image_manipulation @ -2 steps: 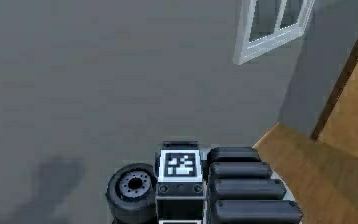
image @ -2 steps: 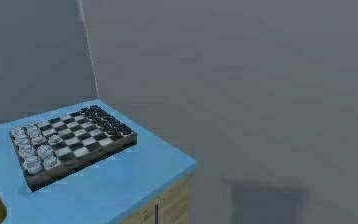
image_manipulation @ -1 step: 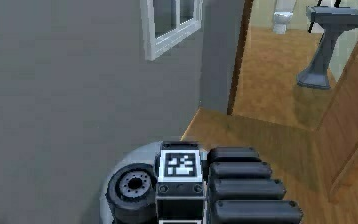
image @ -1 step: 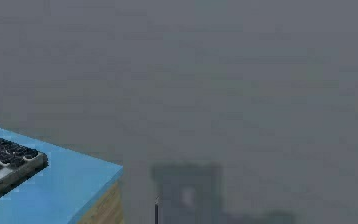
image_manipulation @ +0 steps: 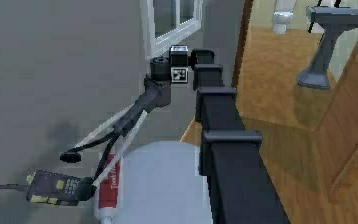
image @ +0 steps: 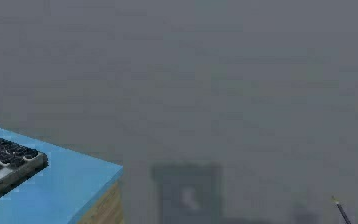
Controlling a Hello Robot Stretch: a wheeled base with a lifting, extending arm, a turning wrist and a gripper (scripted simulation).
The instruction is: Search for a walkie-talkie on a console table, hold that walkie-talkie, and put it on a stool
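One tool (image_manipulation: 84, 170), one walkie-talkie (image_manipulation: 55, 186), one white stool (image_manipulation: 167, 172), one window (image_manipulation: 174, 15)

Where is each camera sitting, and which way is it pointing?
Forward view: on the robot, facing ahead and slightly down at a grey wall and a blue table corner.
Arm side view: on the robot's body, facing out sideways toward a window; the arm and gripper show.
Shared: the grey wall; the thin rod at the forward view's lower right may be the one at the arm side view's lower left.
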